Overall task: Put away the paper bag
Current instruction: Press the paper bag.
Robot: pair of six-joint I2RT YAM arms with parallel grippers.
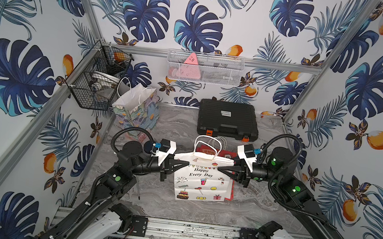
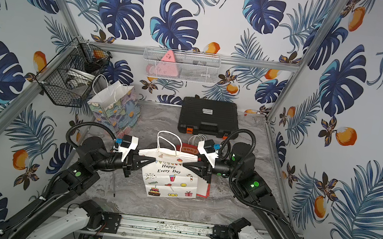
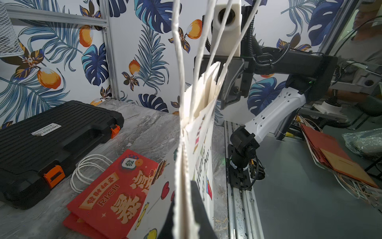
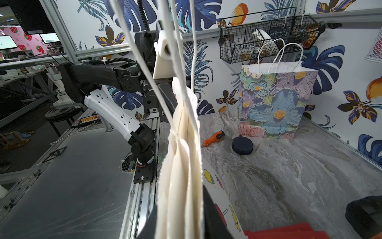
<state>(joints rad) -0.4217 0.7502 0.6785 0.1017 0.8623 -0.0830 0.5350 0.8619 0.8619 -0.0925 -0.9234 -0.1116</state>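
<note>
The white paper bag [image 1: 199, 182] is folded flat, matte, and printed with cakes and sweets. Its twisted cord handles [image 3: 178, 51] loop toward the far side. It hangs over the middle of the marbled surface [image 1: 163, 207], its top edge running left to right and its long axis dropping nearward. I cannot tell whether its bottom touches. The left hand [image 1: 186, 165] is clamped on its upper left edge, the right hand [image 1: 218, 169] is still closing on its upper right edge. Behind it lies a flat red bag [image 1: 226, 153], and farther back a ribbed black tool case [image 1: 227, 119]. At the far left stands a floral bag [image 1: 137, 111].
</note>
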